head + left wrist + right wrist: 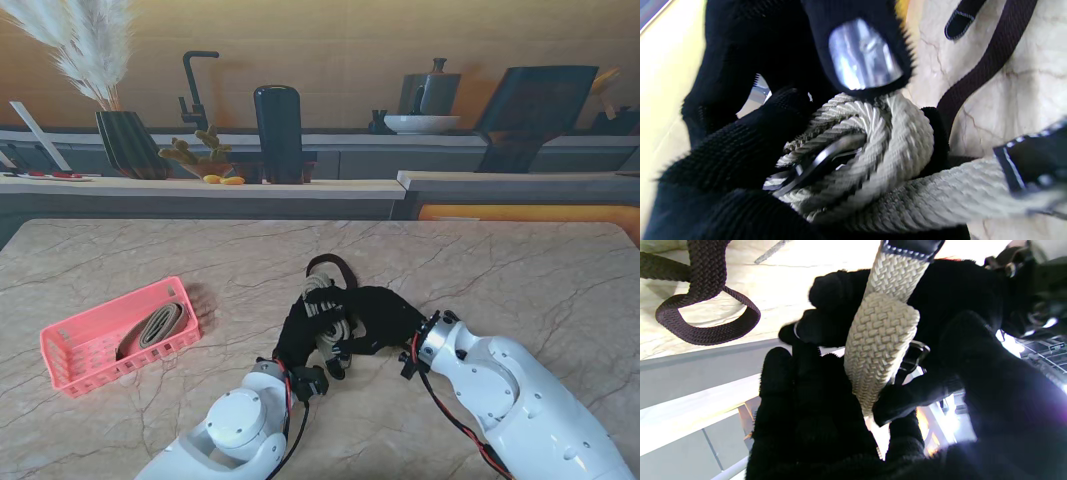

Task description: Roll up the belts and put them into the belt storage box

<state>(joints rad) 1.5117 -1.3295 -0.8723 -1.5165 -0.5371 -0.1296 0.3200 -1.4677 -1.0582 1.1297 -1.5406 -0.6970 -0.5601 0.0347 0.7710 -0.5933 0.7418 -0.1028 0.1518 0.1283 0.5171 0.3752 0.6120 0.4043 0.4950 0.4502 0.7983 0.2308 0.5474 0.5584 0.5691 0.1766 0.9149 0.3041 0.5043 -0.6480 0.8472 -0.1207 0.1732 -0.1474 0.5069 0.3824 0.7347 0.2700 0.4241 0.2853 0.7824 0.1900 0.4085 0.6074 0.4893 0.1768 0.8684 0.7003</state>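
Marble table (520,260): both hands' fingers (740,156) grip the half-coiled cream belt (873,140); labels apparently unreadable.

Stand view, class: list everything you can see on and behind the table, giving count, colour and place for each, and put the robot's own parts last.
Storage box: one, pink, table's left side.
Rolled belt: one, beige-grey, lying inside the box.
Cream belt: one, woven, partly coiled, held between both hands at the table's middle.
Dark belt: one, dark brown, loose loop on the table just beyond the hands.
Table: one, light marble.
Counter behind: dark vase with pale plumes, black tap, black cylinder, white bowl.
Left hand: one, black glove, closed on the cream belt.
Right hand: one, black glove, also gripping the cream belt.
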